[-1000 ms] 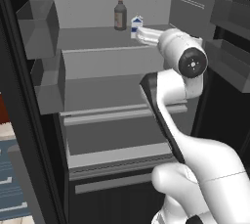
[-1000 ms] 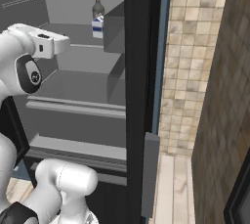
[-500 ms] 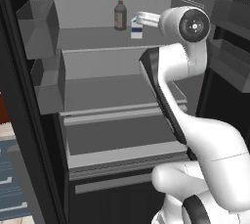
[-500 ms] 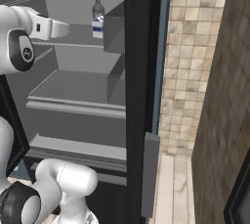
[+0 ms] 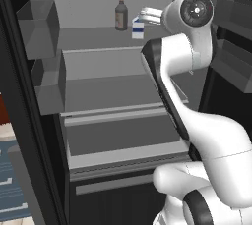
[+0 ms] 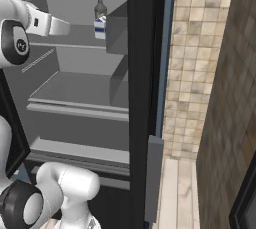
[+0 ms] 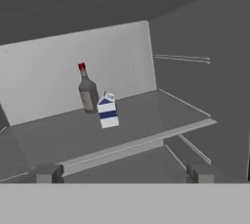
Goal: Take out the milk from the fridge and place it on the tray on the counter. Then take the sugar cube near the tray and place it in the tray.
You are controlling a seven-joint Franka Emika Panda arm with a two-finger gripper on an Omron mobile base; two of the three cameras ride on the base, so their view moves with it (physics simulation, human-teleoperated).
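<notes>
Milk [image 7: 108, 111] on far fridge [image 5: 98, 71] shelf beside bottle [image 7: 87, 90], ungrabbed; gripper [image 7: 122, 173] jaws spread, empty. All steps left.

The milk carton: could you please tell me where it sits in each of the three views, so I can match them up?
Left base view: the milk carton is at the upper centre, on the fridge's top shelf, just left of the arm's wrist.
Right base view: upper left, at the shelf's right end, beside a door bin.
Hand view: centre, slightly left, on the shelf ahead of the fingertips.
Shared landmark: the dark bottle with a red cap standing right by the carton.
</notes>
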